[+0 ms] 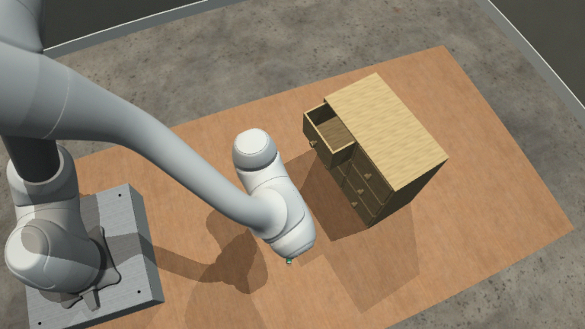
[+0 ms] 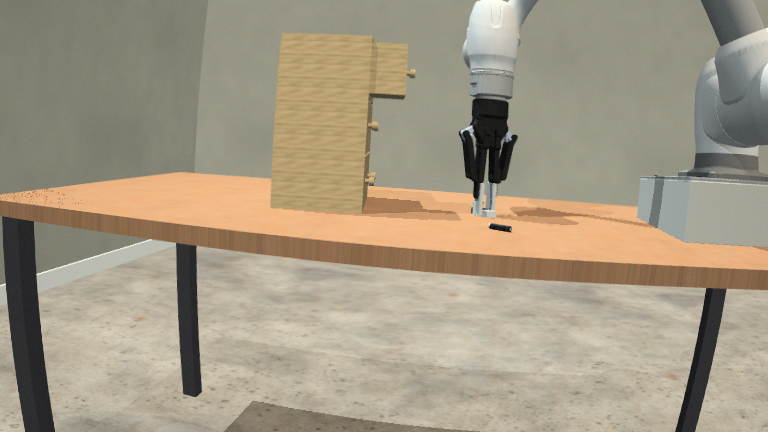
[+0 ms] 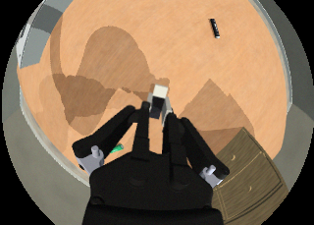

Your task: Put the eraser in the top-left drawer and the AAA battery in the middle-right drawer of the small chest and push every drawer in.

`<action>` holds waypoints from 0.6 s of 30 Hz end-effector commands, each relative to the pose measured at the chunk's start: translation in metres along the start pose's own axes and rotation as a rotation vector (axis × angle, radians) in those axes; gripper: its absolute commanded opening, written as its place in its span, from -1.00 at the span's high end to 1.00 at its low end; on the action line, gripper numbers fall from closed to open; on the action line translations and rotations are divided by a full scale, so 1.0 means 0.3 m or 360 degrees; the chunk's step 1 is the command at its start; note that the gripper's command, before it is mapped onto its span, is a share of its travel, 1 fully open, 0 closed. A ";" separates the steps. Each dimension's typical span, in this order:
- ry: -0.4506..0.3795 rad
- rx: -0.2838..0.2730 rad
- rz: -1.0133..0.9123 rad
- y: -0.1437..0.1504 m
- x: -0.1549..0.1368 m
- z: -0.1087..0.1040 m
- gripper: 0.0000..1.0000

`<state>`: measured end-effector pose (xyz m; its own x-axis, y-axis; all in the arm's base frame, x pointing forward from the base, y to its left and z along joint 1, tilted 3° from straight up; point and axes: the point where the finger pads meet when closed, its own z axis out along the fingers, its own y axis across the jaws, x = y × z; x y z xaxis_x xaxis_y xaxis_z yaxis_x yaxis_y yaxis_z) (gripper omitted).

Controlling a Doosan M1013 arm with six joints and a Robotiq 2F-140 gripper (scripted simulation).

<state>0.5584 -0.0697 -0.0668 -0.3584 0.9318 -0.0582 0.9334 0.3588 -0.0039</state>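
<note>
The eraser [image 2: 488, 214] [image 3: 159, 95], white with a black sleeve, lies on the table. My gripper [image 2: 484, 204] [image 3: 157, 100] points down with a fingertip against each side of it, shut on it at table height. The small chest [image 1: 390, 127] [image 2: 322, 121] [image 3: 250, 186] stands upright. Its top-left drawer [image 1: 338, 133] [image 2: 390, 69] is pulled partway out, and its visible inside is empty. The right-column drawers look pushed in. A black cylinder with light marks [image 2: 500, 227] [image 3: 214, 28], which looks like a battery, lies apart from the gripper. The arm hides the eraser in the top view.
A small green thing [image 1: 289, 260] [image 3: 117, 148] lies on the table on the other side of the gripper from the black cylinder; I cannot tell what it is. The open drawer juts out above the table [image 1: 487, 187] [image 2: 141, 195] toward the arm. The arm's base block [image 1: 148, 260] stands opposite the chest.
</note>
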 end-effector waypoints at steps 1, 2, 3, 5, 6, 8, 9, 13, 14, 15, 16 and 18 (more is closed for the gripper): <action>0.0000 0.0000 0.0000 0.000 0.000 -0.001 0.77; 0.0000 0.0000 0.0000 0.000 0.000 -0.006 0.77; 0.0000 0.0000 0.0000 0.000 0.000 -0.018 0.77; 0.0000 0.0000 0.0000 0.000 0.000 -0.065 0.77; 0.0000 0.0000 0.0000 0.000 0.000 -0.065 0.77; 0.0000 0.0000 0.0000 0.000 0.000 -0.100 0.77; 0.0000 0.0000 0.0000 0.000 0.000 -0.139 0.77; 0.0000 0.0000 0.0000 0.000 0.000 -0.289 0.77; 0.0000 0.0000 0.0000 0.000 0.000 -0.312 0.77; 0.0000 0.0000 0.0000 0.000 0.000 -0.326 0.77; 0.0000 0.0000 0.0000 0.000 0.000 -0.332 0.77; 0.0000 0.0000 0.0000 0.000 0.000 -0.333 0.77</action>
<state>0.5567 -0.0642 0.0315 -0.3585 0.9317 -0.0582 0.9334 0.3589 -0.0040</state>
